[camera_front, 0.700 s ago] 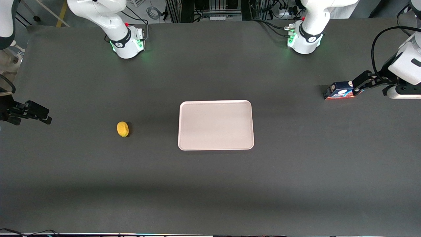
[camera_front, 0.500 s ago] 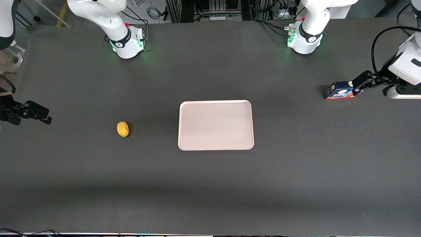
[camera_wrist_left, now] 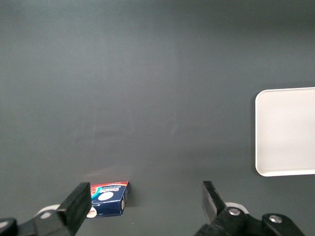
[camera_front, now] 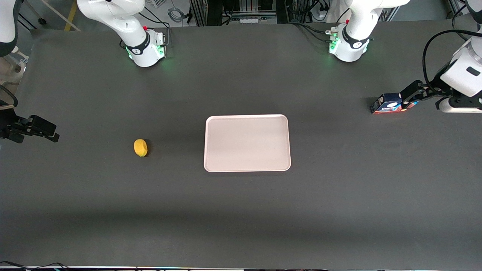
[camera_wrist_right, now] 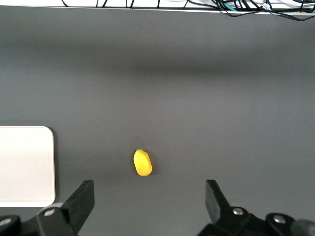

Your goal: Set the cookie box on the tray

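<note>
The cookie box [camera_front: 389, 104], navy with a red-orange face and a white oval, lies flat on the dark table toward the working arm's end. My left gripper [camera_front: 410, 97] hovers low over the end of the box that points away from the tray. In the left wrist view the gripper [camera_wrist_left: 145, 204] is open wide, and the cookie box [camera_wrist_left: 109, 197] sits between the fingers, close beside one finger [camera_wrist_left: 78, 206], with a broad gap to the other. The pale pink tray [camera_front: 246, 143] rests empty at mid-table, well apart from the box, and the tray [camera_wrist_left: 288, 130] shows in the wrist view too.
A small yellow rounded lump [camera_front: 140, 147] lies on the table beside the tray, toward the parked arm's end. Both arm bases [camera_front: 348, 45] stand along the table edge farthest from the front camera. The table's end edge is well away from the box.
My left gripper and wrist have shifted slightly toward the cookie box. The box, tray and yellow lump have not moved.
</note>
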